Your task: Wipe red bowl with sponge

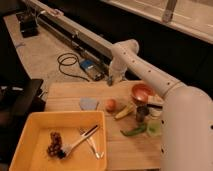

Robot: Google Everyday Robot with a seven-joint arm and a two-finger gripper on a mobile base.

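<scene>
gripper [111, 80] at table's [65, 98] far edge, apart from red bowl [142, 92], its opening impossible to tell and the sponge lying on the table; best carried across, lowered gently inside the rim.

The wooden table [65, 95] carries a yellow tub [42, 125] near left, a grey-blue patch [89, 103] and an orange fruit [111, 104] mid-table, the red bowl [142, 91] far right and a green pepper [134, 131] nearer. The gripper [111, 80] hangs at its far edge.
</scene>
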